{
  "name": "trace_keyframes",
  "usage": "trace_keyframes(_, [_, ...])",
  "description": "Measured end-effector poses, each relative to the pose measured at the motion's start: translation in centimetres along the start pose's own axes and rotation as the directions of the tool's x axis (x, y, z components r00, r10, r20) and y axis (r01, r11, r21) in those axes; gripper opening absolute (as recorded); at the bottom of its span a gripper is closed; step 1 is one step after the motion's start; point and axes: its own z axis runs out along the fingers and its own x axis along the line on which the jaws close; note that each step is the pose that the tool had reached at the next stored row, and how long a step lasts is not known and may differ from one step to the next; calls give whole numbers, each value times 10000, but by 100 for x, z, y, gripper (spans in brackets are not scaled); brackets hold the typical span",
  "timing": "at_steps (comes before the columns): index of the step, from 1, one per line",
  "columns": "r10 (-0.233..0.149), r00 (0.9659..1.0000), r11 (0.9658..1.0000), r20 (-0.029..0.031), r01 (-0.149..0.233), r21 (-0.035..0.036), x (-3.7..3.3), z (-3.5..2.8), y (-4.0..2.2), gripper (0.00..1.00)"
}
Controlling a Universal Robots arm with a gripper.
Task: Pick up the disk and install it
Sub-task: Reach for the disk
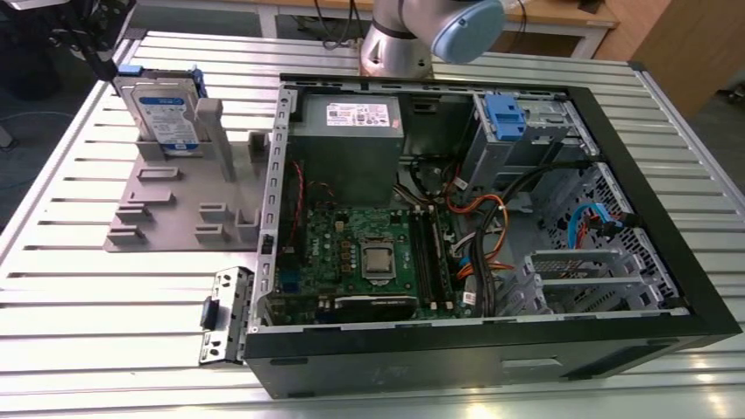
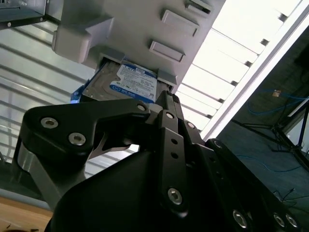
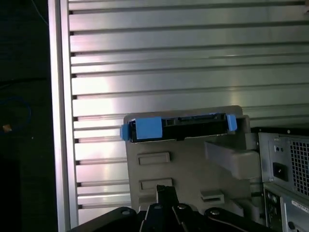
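The disk (image 1: 163, 113) stands upright on edge in a slot of a grey holder plate (image 1: 174, 201) on the slatted table, at the exterior view's left. Its white-and-blue label faces the camera, and a blue carrier bracket frames it. In the second wrist view the disk's label (image 2: 133, 84) sits just beyond the black gripper (image 2: 159, 104). The first wrist view has the disk's narrow edge and blue bracket (image 3: 178, 126) beyond the gripper's tip (image 3: 166, 193), with a gap between them. The gripper is clear of the disk and holds nothing.
An open computer case (image 1: 652, 175) lies to the exterior view's right of the holder. It contains a motherboard (image 1: 372, 253), a grey power-supply box (image 1: 347, 131) and a drive bay with a blue bracket (image 1: 503, 113). The arm's base (image 1: 390, 48) stands behind the case. A loose metal bracket (image 1: 222, 314) lies near the case's front corner.
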Motion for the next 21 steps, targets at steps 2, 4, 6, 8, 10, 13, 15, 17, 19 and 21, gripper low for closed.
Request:
trace_keyframes(2, [1,10000,10000,4,-1,32,11,6,86,10])
trace_keyframes(4, [-1,10000,10000,7,1,90,4,16,122,10])
trace_keyframes(6, [-3,10000,9999,12,3,140,-26,34,136,10])
trace_keyframes(8, [-5,10000,9998,15,5,184,-61,53,150,10])
trace_keyframes(10, [-7,10000,9997,18,6,231,-98,76,168,10])
trace_keyframes(13, [-7,10000,9996,22,7,279,-149,110,201,10])
trace_keyframes(15, [-8,10000,9996,24,7,293,-178,127,223,10])
trace_keyframes(17, [-8,10000,9996,25,7,298,-199,136,245,10])
trace_keyframes(19, [-9,10000,9996,24,8,298,-201,136,248,10])
trace_keyframes(21, [-9,10000,9996,24,8,298,-201,136,249,10])
